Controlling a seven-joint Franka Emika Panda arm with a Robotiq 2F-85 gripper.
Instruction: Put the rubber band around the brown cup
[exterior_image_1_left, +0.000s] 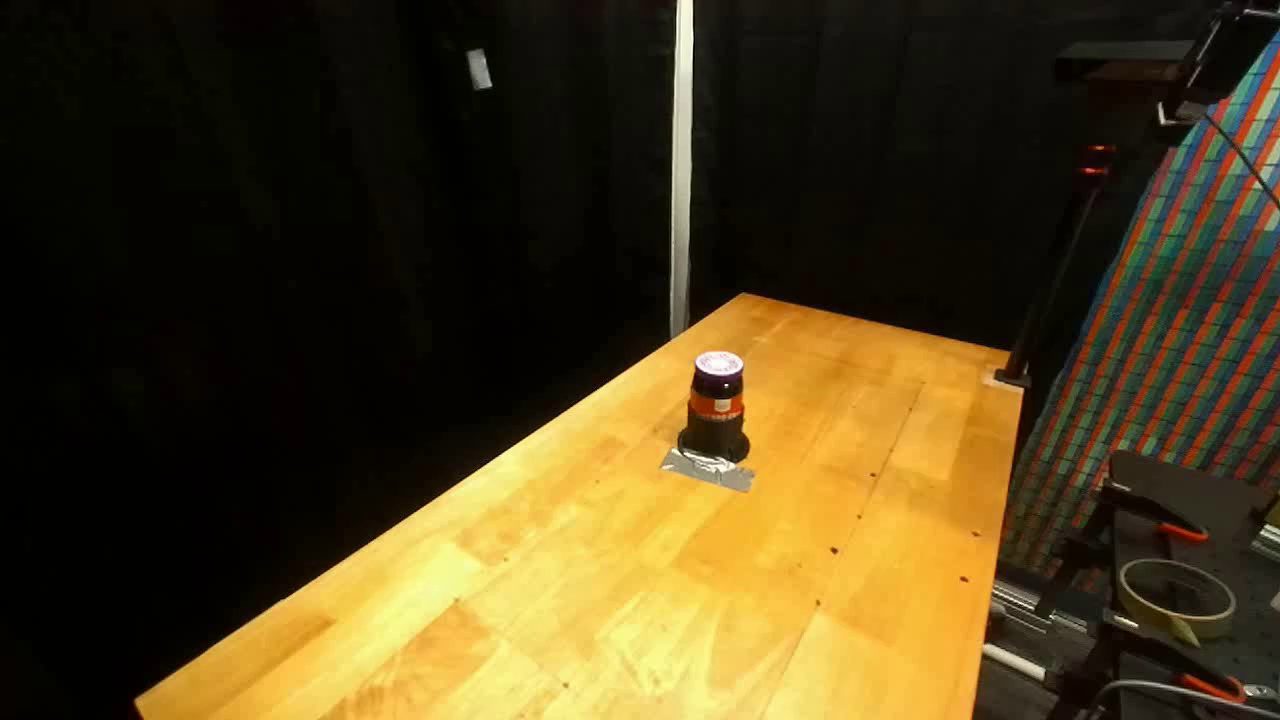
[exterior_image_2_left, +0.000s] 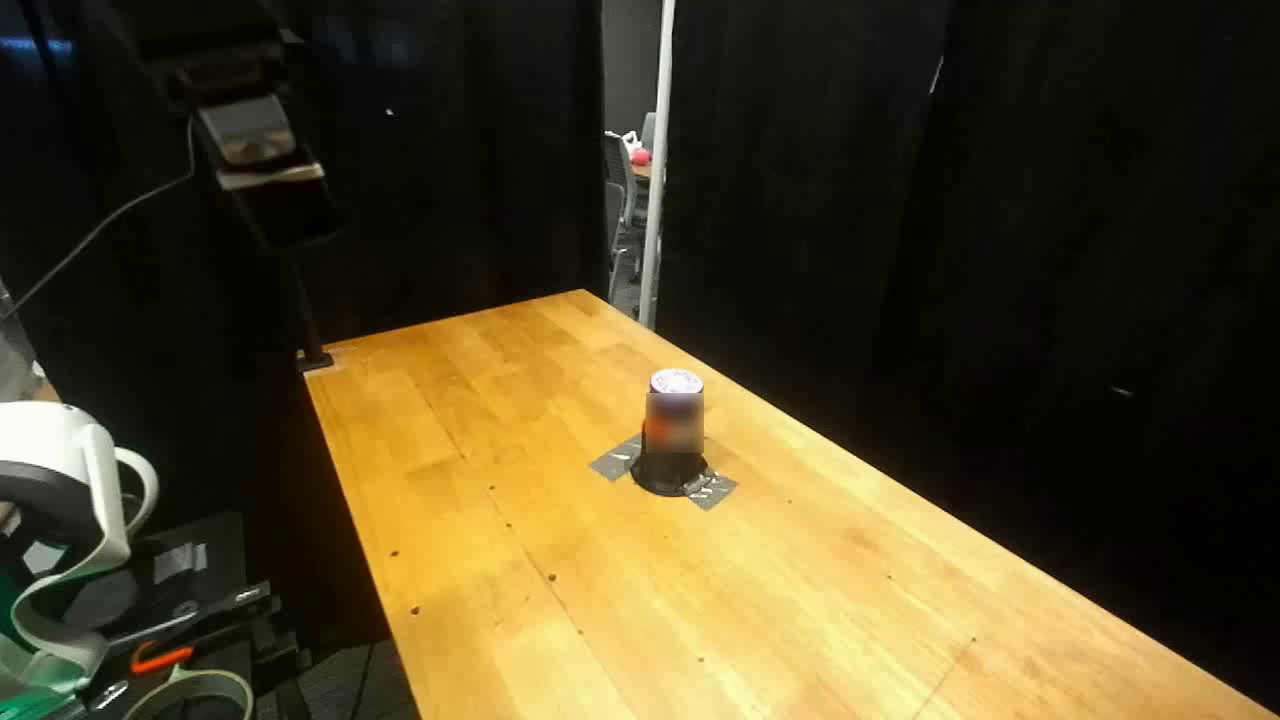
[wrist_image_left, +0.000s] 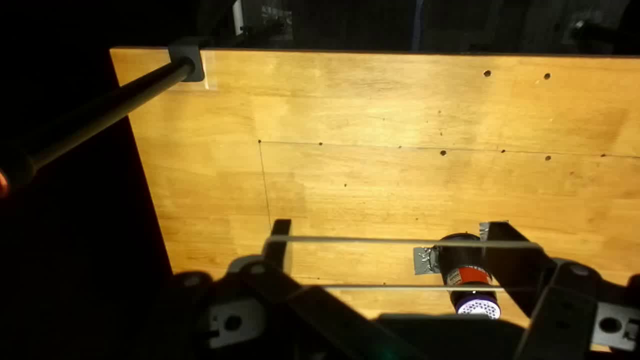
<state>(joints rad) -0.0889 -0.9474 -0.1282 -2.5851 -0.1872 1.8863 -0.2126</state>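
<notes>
Standing on bench (exterior_image_1_left: 560, 570): brown cup (exterior_image_1_left: 716, 425), upright, pale top, orange-red ring, dark flared foot; seen in both exterior views.
Cup position: nearer the long edge by the black curtain (exterior_image_1_left: 400, 250) (in an exterior view its body (exterior_image_2_left: 675, 425) is smeared).
Foot: grey tape strips (exterior_image_2_left: 713, 490) at two sides, stuck to the bench.
Rubber band (wrist_image_left: 370, 240): thin, pale, pulled taut across the jaws as two roughly parallel strands.
Jaws: spread well apart, band stretched from one to the other.
Band vs cup: in the wrist view one strand passes in front of the foot, the other in front of the body near the orange-red ring; actual gap, can't tell from where I stand.
Overlap: one black jaw hides part of the cup in the wrist view.
Black pole (wrist_image_left: 112, 110): bracketed to the bench edge near a corner.
Off the bench: tape roll (exterior_image_1_left: 1205, 626) on a dark surface (exterior_image_1_left: 1190, 500), checked sheet (exterior_image_1_left: 1170, 320) nearby; white headset (exterior_image_2_left: 50, 435), partly out of sight, in an exterior view.
</notes>
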